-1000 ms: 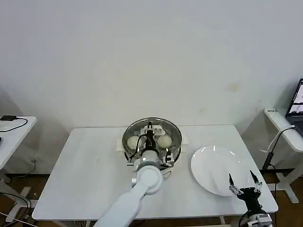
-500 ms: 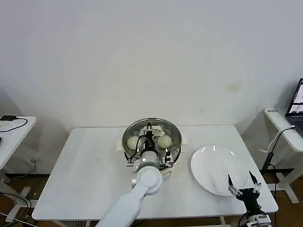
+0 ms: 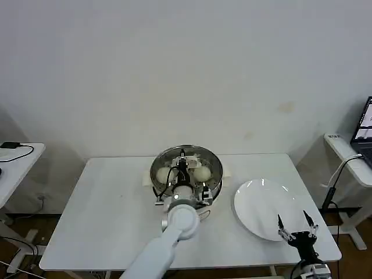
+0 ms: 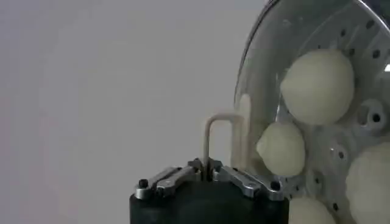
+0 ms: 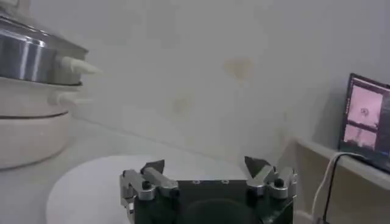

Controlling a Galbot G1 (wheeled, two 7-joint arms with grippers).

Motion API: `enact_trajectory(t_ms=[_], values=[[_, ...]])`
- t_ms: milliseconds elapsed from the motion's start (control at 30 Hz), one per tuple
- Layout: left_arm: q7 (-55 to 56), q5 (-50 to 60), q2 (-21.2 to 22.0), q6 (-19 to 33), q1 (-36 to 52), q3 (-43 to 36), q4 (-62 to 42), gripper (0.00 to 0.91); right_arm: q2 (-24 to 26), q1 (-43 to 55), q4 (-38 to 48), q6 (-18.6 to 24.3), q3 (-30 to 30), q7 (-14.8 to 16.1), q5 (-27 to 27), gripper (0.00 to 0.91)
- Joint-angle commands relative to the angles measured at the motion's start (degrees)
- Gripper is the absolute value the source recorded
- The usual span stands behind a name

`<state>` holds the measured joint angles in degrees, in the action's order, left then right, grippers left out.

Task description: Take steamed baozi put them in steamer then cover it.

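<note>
The right gripper (image 3: 294, 228) has been drawn slightly lower and to the left; its fingers are spread apart, holding nothing. The left gripper (image 3: 182, 156) is pinched together on the lid handle (image 4: 214, 137), probably to centre the lid (image 3: 186, 165) over the steamer (image 3: 216, 185), where the baozi (image 4: 317, 78) are lying.

White table (image 3: 110, 215), rectangular, against plain white wall (image 3: 174, 70). Flat white plate (image 3: 261, 206) on table's right part, nr front edge. Side desk (image 3: 14, 160) at far left w/ black device + cable (image 3: 13, 148). Another desk (image 3: 349, 154) at right; laptop screen (image 3: 365, 125) lit, cable hanging below.
</note>
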<state>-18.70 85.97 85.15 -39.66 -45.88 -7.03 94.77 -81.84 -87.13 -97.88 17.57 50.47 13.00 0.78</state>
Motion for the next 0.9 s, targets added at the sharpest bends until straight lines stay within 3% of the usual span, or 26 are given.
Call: enact_trajectory(t_ms=[33, 467, 733, 900], values=[[0.98, -0.24, 0.27, 0.16, -0.04, 0.31, 0.01, 0.907, -0.08, -0.10, -0.09, 0.01, -0.11, 0.07, 0.03, 0.907], [1.26, -2.96, -2.09, 0.17, -2.37, 0.00, 7.57, 0.907, -0.49, -0.30, -0.19, 0.36, -0.43, 0.07, 0.64, 0.907], [2.31, -5.43, -5.62, 0.90, -7.52, -0.92, 16.01, 0.907, -0.84, -0.42, -0.24, 0.52, -0.64, -0.03, 0.85, 0.907], [6.62, -11.40, -10.33, 2.94, -14.17, 0.32, 24.08, 0.907, -0.91, -0.58, -0.15, 0.71, -0.88, -0.07, 0.88, 0.907]])
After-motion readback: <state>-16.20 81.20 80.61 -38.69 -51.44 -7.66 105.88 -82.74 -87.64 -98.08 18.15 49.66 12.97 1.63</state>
